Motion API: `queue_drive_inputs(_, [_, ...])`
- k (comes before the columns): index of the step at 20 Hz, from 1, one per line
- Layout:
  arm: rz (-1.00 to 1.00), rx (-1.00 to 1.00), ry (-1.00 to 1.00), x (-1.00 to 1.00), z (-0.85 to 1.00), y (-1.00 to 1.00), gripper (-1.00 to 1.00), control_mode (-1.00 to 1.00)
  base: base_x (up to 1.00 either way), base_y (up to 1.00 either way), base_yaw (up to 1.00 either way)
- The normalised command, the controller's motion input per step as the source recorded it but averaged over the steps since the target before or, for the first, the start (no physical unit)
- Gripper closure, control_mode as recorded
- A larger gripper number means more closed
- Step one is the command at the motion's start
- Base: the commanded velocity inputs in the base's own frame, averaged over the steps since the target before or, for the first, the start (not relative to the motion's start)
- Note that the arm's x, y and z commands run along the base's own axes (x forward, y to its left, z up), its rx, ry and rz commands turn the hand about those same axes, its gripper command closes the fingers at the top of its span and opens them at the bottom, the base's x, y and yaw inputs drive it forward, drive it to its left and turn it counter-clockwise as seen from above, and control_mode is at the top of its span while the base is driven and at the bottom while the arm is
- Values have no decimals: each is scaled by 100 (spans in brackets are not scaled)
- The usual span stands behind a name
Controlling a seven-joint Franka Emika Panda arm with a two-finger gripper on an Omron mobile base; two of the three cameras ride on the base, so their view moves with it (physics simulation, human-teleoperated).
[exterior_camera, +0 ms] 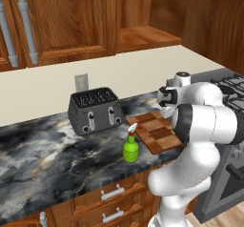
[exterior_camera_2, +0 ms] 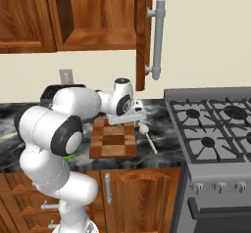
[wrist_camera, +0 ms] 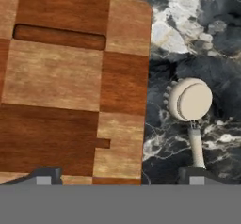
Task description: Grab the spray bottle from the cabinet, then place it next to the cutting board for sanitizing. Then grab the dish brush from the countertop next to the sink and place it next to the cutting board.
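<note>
We see a dark grey-black marble countertop [exterior_camera: 43,149] with pale veins, running beneath a reddish-brown wooden wall cabinet [exterior_camera: 71,16] with long silver bar handles. One cabinet door stands open, most likely left that way when the bottle was fetched.

On the counter lies a flat rectangular wooden cutting board [wrist_camera: 70,91] in a checker pattern of light and dark brown blocks. A dark grey four-slot toaster [exterior_camera: 94,109] sits behind and to its left.

Our white arm reaches over the board, its two-finger gripper [wrist_camera: 120,173] pointing down with the dark tips spread wide and nothing between them: it has let go.

A small bright-green spray bottle [exterior_camera: 131,149] with a white head stands upright just beside the board's left edge, where sanitizing would need it.

A cream dish brush [wrist_camera: 190,103] with a round head and slim handle lies on the marble just beside the board's right edge, under one fingertip. Both placements look done to us.
</note>
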Motion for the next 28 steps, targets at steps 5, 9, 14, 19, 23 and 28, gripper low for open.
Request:
queue_drive_inputs(5, [-2, 0, -3, -65, 69, 81, -100, -100, 0, 0, 0])
queue_drive_inputs(9, [0, 0, -2, -87, 76, 66, -100, -100, 0, 0, 0])
queue_drive_inputs(14, [-5, 0, 1, -100, 67, 31, -100, -100, 0, 0, 0])
queue_drive_inputs(19, [-1, 0, -1, -100, 56, 0, -100, -100, 0, 0, 0])
queue_drive_inputs(23, [0, 0, -10, -100, 71, 0, -100, -100, 0, 0, 0])
queue_drive_inputs(28, [-1, 0, -27, -68, 88, 0, -100, -100, 0, 0, 0])
